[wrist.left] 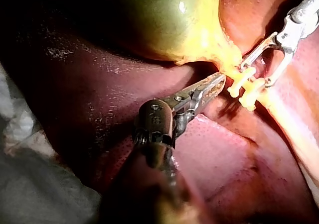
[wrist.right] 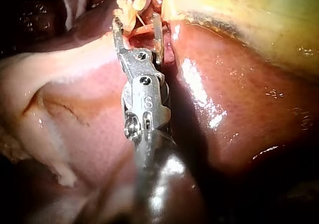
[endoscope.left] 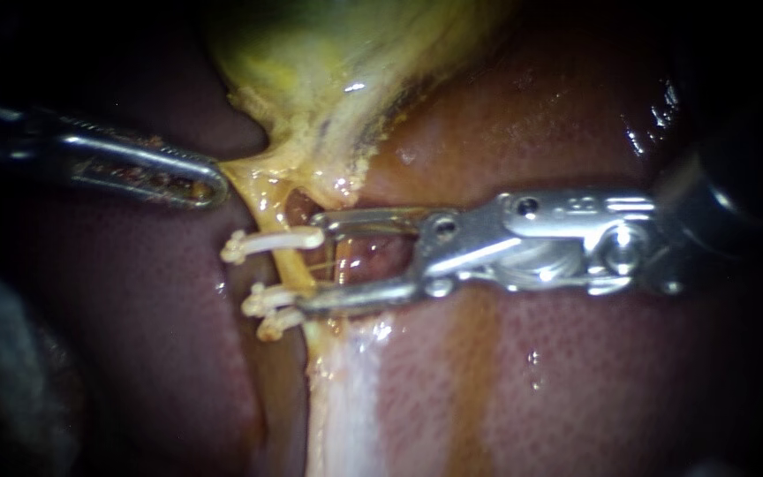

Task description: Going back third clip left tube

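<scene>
The left instrument [endoscope.left: 209, 184] reaches in nearly level, its jaws pressed together, apparently nipping a strand of yellow tissue [endoscope.left: 245, 172] at their tip. The right instrument [endoscope.left: 320, 263] lies level from the opposite side, wrist straight, jaws spread wide.

This is a surgical practice bench rather than an operating room: a bare liver [endoscope.left: 576, 371] and greenish gallbladder [wrist.left: 164, 20] lie out beside crumpled pale cloth [wrist.left: 17, 119]. The slender steel left instrument [endoscope.left: 212, 187] and right instrument [endoscope.left: 315, 265] reach in, and white clips [endoscope.left: 275, 239] cross a yellow tube [endoscope.left: 291, 265].
</scene>
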{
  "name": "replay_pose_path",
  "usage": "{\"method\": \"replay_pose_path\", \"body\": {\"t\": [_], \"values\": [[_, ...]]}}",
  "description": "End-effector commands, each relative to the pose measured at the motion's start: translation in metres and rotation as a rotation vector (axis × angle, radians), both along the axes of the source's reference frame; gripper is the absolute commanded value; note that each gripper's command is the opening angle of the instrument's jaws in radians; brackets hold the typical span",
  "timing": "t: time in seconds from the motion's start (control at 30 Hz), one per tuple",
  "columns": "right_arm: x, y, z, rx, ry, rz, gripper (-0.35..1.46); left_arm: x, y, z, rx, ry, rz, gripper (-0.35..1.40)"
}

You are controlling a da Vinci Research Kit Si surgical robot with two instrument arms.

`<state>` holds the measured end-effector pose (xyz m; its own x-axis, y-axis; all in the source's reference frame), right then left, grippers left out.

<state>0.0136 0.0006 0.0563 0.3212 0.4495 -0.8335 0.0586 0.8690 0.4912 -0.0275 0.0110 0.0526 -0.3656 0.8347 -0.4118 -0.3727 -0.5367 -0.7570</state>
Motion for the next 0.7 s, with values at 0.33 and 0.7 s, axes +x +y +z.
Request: {"method": "replay_pose_path", "body": {"t": [0.33,0.7], "values": [[-0.0070,-0.0006,-0.0011,-0.083,0.034,-0.047,0.50,0.0000,0.0000,0.0000,0.000,0.000,0.000,-0.35],[-0.0109,0.0003,-0.0020,-0.100,0.010,-0.041,0.50,-0.0001,-0.0001,0.0001,-0.001,0.000,-0.001,-0.35]]}}
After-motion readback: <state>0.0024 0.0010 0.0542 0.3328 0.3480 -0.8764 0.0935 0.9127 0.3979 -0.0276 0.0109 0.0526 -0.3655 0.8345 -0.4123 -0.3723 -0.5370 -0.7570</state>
